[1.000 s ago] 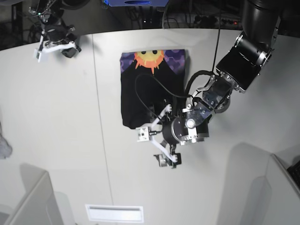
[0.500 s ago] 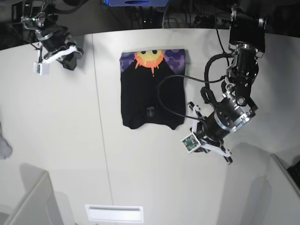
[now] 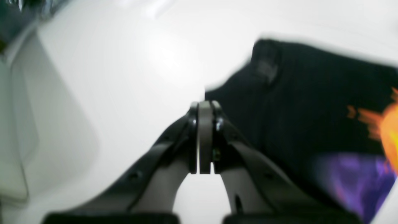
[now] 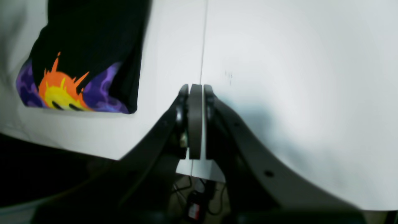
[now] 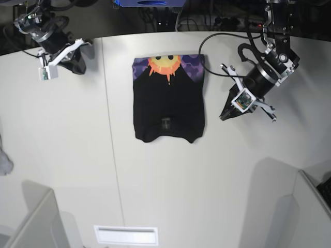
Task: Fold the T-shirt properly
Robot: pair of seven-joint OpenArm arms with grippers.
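Base view, folded T-shirt (image 5: 168, 101) mid-table (image 5: 62, 155), bare margins all round

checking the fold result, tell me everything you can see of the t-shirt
The T-shirt is black soft cloth, folded into a compact upright rectangle lying flat on the white table. A strip of print shows along its far edge: an orange-yellow sun face on purple. A small tag sits near the near edge, which curves slightly. Nothing touches it; both arms are clear.

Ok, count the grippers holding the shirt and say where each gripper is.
0. Left gripper is shut beside the shirt; right gripper is shut by the table's far corner.
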